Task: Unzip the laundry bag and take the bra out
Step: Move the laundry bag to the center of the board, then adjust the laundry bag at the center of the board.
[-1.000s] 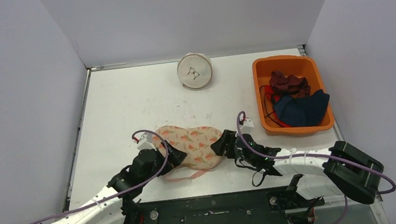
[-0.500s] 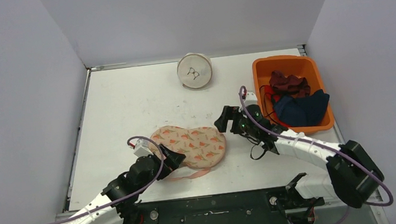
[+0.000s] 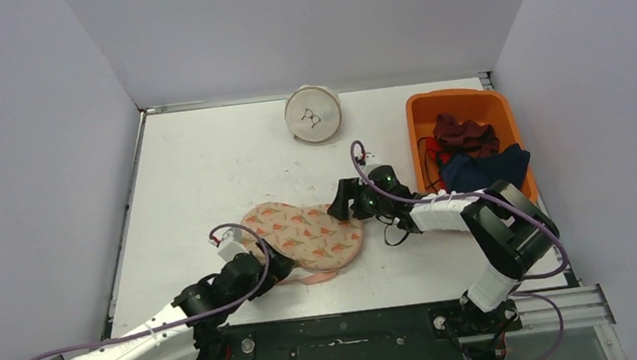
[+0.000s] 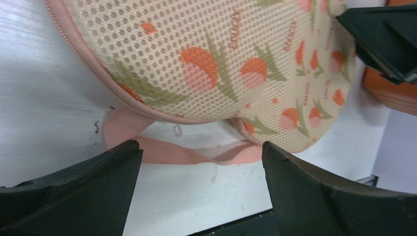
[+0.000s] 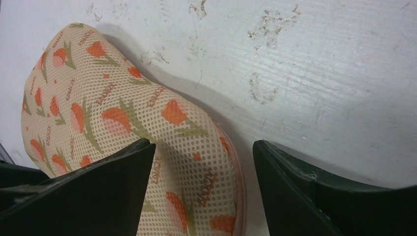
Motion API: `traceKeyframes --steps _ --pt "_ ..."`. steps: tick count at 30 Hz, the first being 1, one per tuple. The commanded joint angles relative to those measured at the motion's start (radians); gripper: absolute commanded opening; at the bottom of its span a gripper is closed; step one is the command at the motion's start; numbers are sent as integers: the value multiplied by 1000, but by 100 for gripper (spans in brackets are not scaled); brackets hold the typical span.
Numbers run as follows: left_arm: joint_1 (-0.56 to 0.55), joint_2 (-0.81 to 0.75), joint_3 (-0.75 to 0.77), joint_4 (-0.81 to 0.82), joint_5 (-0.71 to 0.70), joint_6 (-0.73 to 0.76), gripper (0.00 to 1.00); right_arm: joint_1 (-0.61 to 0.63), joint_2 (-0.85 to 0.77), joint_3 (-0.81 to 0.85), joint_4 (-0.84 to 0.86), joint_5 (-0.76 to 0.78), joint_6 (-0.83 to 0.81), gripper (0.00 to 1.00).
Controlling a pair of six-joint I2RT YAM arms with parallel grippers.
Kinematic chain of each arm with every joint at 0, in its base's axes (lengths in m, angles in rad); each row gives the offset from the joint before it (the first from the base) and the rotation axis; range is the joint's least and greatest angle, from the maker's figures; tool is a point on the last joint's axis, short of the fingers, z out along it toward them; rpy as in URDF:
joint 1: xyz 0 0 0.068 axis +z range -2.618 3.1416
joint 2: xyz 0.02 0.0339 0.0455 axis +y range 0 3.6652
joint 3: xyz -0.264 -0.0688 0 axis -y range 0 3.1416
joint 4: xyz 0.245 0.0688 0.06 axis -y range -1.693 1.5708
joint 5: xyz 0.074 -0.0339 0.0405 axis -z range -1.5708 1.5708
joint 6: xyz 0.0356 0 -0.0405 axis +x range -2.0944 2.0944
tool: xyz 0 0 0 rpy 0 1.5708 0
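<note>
While both sets of jaws stand spread and hold nothing, the laundry bag (image 3: 303,234) lies loose on the table (image 3: 206,175), centre of the top view, seam closed as far as I can see

Left gripper (image 3: 277,262): released, at the bag's lower-left edge, pink strap (image 4: 196,155) just ahead of it
Right gripper (image 3: 342,206): released, over the bag's upper-right edge

Risks:
- zip pull not seen in either wrist view; closing here would likely pinch mesh
- bag unpinned, may slide when tugged
- strap could snag a finger

Containers: bra not visible, presumably inside the bag. Orange bin (image 3: 418,132), right side, holds dark clothes (image 3: 481,170)
</note>
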Motion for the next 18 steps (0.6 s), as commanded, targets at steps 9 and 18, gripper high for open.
traceKeyframes --steps 9,18 --pt "209 272 46 317 121 131 74 14 -254 -306 153 58 123 56" --pt "289 475 149 463 188 223 68 202 -421 -422 147 225 234 51"
